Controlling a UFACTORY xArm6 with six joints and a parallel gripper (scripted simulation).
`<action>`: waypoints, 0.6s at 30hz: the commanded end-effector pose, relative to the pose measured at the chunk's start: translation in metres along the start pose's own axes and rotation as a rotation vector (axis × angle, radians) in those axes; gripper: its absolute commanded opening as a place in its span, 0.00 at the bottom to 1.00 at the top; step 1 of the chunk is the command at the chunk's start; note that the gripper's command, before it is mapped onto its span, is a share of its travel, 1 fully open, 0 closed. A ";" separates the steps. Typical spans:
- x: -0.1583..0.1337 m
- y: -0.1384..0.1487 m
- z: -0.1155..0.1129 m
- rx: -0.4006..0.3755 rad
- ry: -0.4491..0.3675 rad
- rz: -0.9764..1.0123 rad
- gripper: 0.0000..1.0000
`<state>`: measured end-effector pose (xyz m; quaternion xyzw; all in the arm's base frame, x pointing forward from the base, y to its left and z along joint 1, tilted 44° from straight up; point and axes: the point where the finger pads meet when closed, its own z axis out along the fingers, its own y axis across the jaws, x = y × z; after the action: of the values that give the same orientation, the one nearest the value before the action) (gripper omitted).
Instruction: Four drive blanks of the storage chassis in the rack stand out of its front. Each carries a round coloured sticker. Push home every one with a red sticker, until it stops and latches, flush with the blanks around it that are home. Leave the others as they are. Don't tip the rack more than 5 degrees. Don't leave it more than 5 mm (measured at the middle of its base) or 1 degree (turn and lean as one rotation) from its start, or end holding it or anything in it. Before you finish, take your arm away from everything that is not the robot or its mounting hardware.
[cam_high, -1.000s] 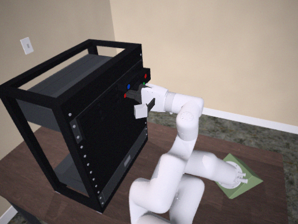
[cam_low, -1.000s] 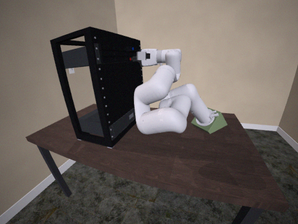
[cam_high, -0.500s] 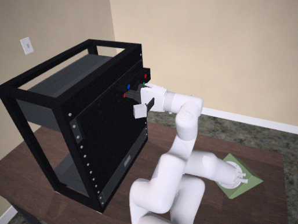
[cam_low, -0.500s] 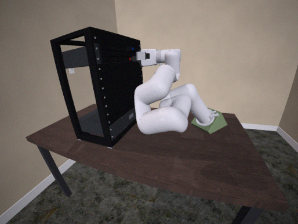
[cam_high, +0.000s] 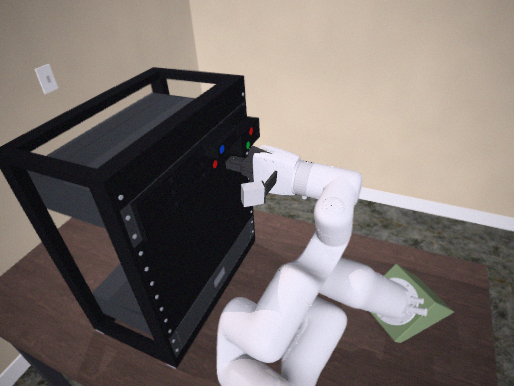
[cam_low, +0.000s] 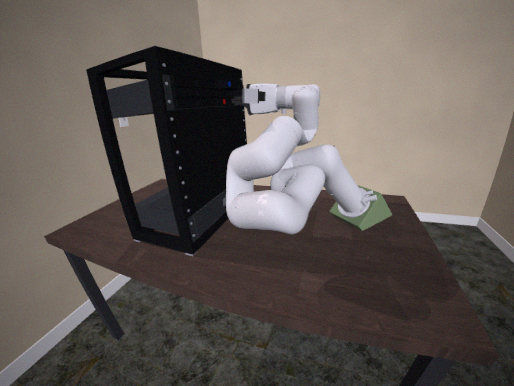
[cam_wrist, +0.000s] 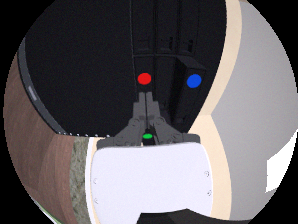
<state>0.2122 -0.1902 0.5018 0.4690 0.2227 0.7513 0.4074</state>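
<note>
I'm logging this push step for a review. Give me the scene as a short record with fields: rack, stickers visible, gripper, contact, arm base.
rack: black rack upright on the brown table
stickers visible: two red, one blue, one green, in the top view
gripper: gripper shut, holding nothing
contact: fingertips at the chassis front beside the lower red sticker; whether they touch cannot be told
arm base: green wedge on the table, apart from the rack

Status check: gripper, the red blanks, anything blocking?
Gripper shut, empty, tips by the lower red-sticker blank. Second red blank stands out at the rack's far edge. Nothing seen in the way.
</note>
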 end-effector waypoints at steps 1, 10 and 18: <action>0.001 0.001 -0.025 0.009 0.006 -0.001 0.00; 0.001 0.001 -0.058 0.009 0.005 -0.001 0.00; 0.001 0.001 -0.070 0.009 0.006 -0.001 0.00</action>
<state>0.1533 -0.1878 0.4726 0.4674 0.2148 0.7529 0.4105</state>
